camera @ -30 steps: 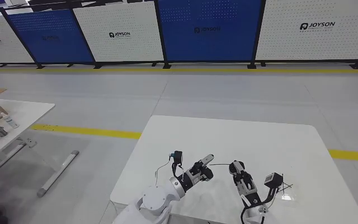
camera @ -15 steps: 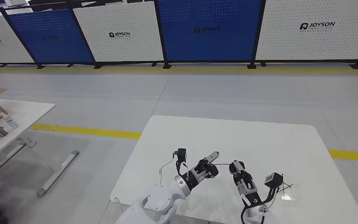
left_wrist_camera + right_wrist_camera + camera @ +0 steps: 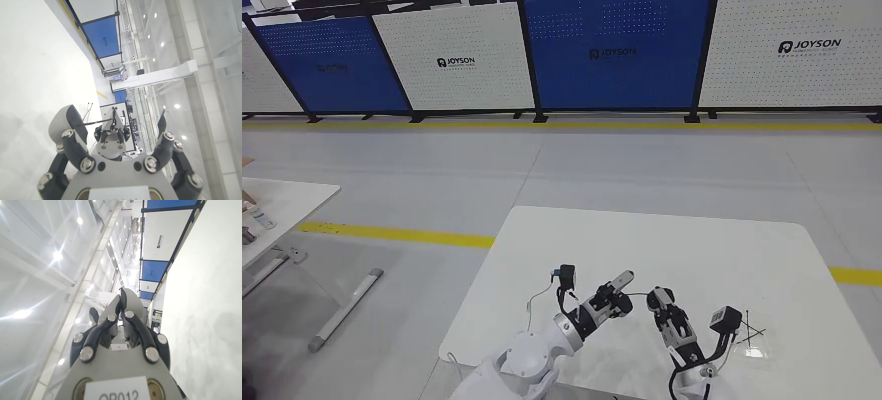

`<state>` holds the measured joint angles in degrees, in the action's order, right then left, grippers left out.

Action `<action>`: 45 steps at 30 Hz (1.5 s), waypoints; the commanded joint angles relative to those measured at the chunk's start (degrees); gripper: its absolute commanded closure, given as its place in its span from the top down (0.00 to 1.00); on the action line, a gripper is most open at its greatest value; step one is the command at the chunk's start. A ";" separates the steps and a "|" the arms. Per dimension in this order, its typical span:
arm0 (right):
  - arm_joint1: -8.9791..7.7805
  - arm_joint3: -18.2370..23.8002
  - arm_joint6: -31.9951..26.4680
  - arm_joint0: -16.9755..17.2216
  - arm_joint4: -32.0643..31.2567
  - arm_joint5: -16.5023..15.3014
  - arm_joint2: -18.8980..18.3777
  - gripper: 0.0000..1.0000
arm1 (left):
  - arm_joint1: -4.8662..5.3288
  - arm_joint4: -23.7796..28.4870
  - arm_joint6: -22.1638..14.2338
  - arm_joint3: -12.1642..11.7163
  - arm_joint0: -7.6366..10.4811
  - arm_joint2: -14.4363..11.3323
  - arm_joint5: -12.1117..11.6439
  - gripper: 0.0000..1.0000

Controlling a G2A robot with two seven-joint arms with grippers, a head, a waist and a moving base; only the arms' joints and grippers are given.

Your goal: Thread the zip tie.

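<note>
The zip tie (image 3: pixel 98 122) is a thin black strap, held up above the white table (image 3: pixel 662 240). My right gripper (image 3: pixel 657 296) is shut on it, and the strap's ribbed end pokes out past the fingertips (image 3: pixel 122 297). My left gripper (image 3: pixel 620 284) faces the right one, close by and open. In the left wrist view the right gripper (image 3: pixel 113 121) sits between my spread left fingers (image 3: pixel 75 121). The strap's free end reaches across to the pad of one left finger. Neither left pad is pressed on the strap.
A few spare black zip ties (image 3: pixel 747 335) lie on the table near the front right, also seen past my left finger as thin lines (image 3: pixel 88 109). Blue and white partition panels (image 3: pixel 612 50) stand far behind the table. Another table edge (image 3: pixel 282 200) sits at the left.
My left gripper has moved toward the right gripper, closing the gap along the strap. The right gripper shifted slightly toward the left one, still holding the zip tie.
</note>
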<state>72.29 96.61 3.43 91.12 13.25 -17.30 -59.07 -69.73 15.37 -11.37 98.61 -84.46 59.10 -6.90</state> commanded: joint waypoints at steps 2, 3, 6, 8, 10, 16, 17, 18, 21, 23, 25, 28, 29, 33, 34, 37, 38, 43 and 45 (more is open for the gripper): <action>0.15 -0.16 0.15 0.00 -0.23 -0.03 -0.16 0.00 | 0.01 -0.05 -0.11 0.00 -0.07 0.02 0.24 0.87; 0.20 -0.20 0.22 0.01 -0.28 -0.05 -0.23 0.00 | 0.02 -0.21 -0.18 0.03 -0.10 -0.03 0.33 0.84; 0.38 -0.39 0.62 -0.07 -0.46 -0.16 -0.41 0.00 | 0.04 -1.00 -0.43 0.14 -0.14 -0.31 0.74 0.70; 0.55 -0.64 0.87 -0.23 -0.61 -0.21 -0.36 0.00 | 0.05 -1.45 -0.63 0.14 -0.14 -0.51 1.16 0.70; 0.70 -0.77 1.04 -0.31 -0.49 -0.55 -0.27 0.00 | 0.04 -1.51 -0.59 -0.03 -0.07 -0.57 1.56 0.87; 1.25 -1.09 2.48 -0.55 -0.21 -1.50 -0.19 0.00 | -0.01 -1.18 -0.67 -0.66 0.09 -0.69 1.82 0.86; 1.33 -1.16 2.60 -0.61 -0.28 -1.48 -0.12 0.00 | -0.01 -1.25 -0.68 -0.67 0.07 -0.72 1.79 0.84; 1.43 -1.26 2.70 -0.70 -0.38 -1.43 -0.04 0.00 | -0.01 -1.36 -0.74 -0.70 0.04 -0.79 1.80 0.83; 1.67 -1.49 2.88 -0.90 -0.84 -1.23 0.20 0.00 | -0.02 -1.40 -0.75 -0.71 0.01 -0.88 1.77 0.78; 1.81 -1.66 3.11 -0.99 -1.35 -0.99 0.33 0.00 | -0.02 -1.20 -0.76 -0.58 -0.05 -0.81 1.60 0.73; 1.96 -1.87 3.13 -1.11 -1.77 -0.62 0.52 0.00 | 0.01 -1.27 -0.83 -0.49 -0.13 -0.71 1.48 0.58; 2.16 -2.28 2.86 -1.29 -2.11 -0.09 0.70 0.00 | 0.03 -1.20 -0.42 -0.47 -0.17 -0.40 1.30 0.46; 2.21 -2.37 2.81 -1.33 -2.27 0.03 0.73 0.00 | 0.02 -1.08 -0.26 -0.47 -0.17 -0.32 1.25 0.46; 2.41 -2.51 2.65 -1.33 -2.70 0.30 0.66 0.00 | 0.01 -1.06 0.60 -0.53 -0.22 0.01 1.01 0.44; 2.44 -2.55 2.58 -1.30 -2.74 0.32 0.60 0.00 | 0.00 -1.14 0.69 -0.55 -0.23 0.00 1.00 0.44; 2.53 -2.57 1.88 -1.18 -2.49 0.42 0.36 0.00 | -0.02 -1.50 1.11 -0.69 -0.18 -0.03 1.03 0.44; 2.55 -2.57 1.67 -1.15 -2.42 0.43 0.25 0.00 | -0.04 -1.68 1.35 -0.72 -0.15 -0.08 1.02 0.44; 2.65 -2.45 0.61 -0.84 -2.80 0.45 -0.18 0.00 | -0.19 -2.26 2.30 -1.00 0.16 -0.44 1.09 0.42; 2.69 -2.36 0.23 -0.67 -2.77 0.32 -0.33 0.00 | -0.25 -2.28 2.59 -1.15 0.32 -0.50 1.10 0.36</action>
<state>74.96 94.22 3.83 90.37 10.44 -16.91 -59.31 -69.95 13.09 -8.91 97.53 -84.21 58.63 -5.81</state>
